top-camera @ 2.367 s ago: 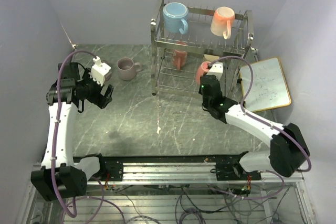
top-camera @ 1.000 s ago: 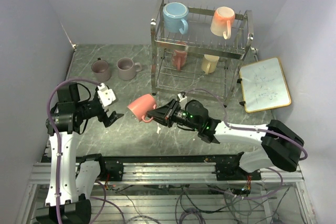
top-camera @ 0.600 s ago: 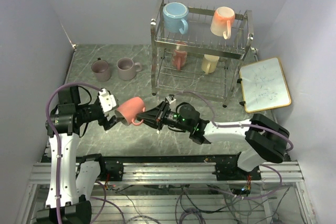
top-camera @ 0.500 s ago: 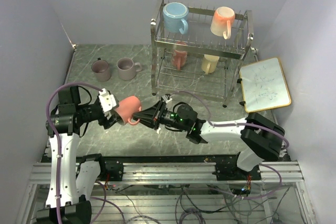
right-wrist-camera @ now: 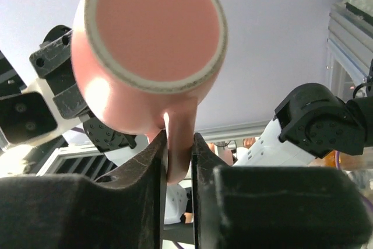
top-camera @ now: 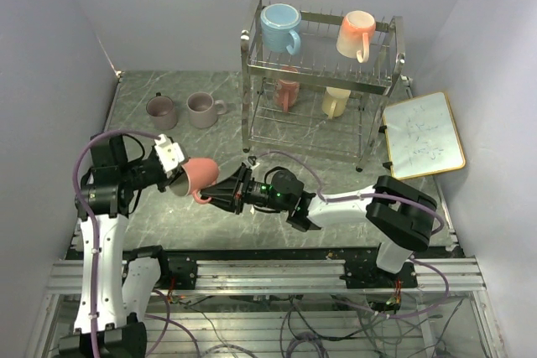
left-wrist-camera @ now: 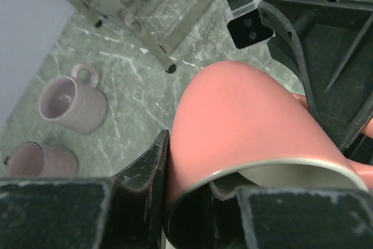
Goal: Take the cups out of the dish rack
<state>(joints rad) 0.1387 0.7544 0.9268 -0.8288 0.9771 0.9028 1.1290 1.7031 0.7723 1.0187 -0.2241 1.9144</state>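
A salmon cup (top-camera: 200,175) hangs above the table between both arms. My left gripper (top-camera: 178,179) is shut on its rim, one finger (left-wrist-camera: 150,170) outside the wall and the other inside the mouth. My right gripper (top-camera: 216,196) comes from the right with its fingers closed around the cup's handle (right-wrist-camera: 180,135), the cup's base (right-wrist-camera: 156,24) facing its camera. On the dish rack (top-camera: 248,64), a light blue cup (top-camera: 279,26) and a peach cup (top-camera: 357,33) sit on the top tier. A red-pink cup (top-camera: 288,90) and a pale yellow cup (top-camera: 336,100) sit on the lower tier.
Two mauve cups (top-camera: 160,111) (top-camera: 201,109) stand on the table left of the rack, also seen in the left wrist view (left-wrist-camera: 73,104) (left-wrist-camera: 41,160). A gold-framed whiteboard (top-camera: 424,134) lies at the right. Walls close in the table on three sides.
The right arm carried the salmon cup from the rack leftward to the left gripper. The left gripper, open a second ago, has closed on the cup's rim.
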